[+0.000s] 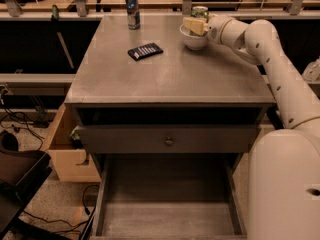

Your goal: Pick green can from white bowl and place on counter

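- Grasp step: tool (195,26) hangs over white bowl (194,41), at green can (200,10); you cannot tell if it is clamped.
- Secure your hold, then lift above the bowl's rim.

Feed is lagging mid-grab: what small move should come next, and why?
Probably ease the tool a touch closer to the green can before lifting. The tool is over the rim of the white bowl, in front of the can, and the can stands in the bowl at the far right of the counter, not yet lifted.

Tool (196,26) against the green can (200,10) at the white bowl (194,40), back right of the counter (170,76).
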`<state>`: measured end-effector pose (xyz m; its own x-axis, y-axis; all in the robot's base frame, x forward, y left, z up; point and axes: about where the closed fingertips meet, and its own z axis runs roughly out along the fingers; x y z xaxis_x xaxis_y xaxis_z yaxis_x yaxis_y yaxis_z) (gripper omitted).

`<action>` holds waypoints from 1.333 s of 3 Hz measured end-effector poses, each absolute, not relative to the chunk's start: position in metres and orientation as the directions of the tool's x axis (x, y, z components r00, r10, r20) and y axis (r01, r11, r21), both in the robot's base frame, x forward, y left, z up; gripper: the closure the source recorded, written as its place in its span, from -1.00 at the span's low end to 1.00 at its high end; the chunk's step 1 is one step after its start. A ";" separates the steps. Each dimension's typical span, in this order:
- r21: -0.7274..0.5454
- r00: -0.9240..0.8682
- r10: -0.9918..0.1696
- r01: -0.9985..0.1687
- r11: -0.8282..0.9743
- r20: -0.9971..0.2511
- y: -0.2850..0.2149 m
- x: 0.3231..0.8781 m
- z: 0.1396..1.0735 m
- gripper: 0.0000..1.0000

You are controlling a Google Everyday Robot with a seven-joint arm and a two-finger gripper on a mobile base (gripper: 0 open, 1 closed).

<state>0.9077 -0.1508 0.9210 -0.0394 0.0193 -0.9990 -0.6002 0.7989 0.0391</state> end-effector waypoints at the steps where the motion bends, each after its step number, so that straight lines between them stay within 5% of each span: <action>1: 0.040 -0.041 0.019 -0.604 0.796 -0.999 -0.147 0.908 0.920 0.74; 2: 0.041 -0.042 0.019 -0.606 0.794 -0.999 -0.144 0.909 0.919 1.00; 4: -0.024 0.032 -0.004 -0.667 0.745 -0.999 -0.114 0.903 0.963 1.00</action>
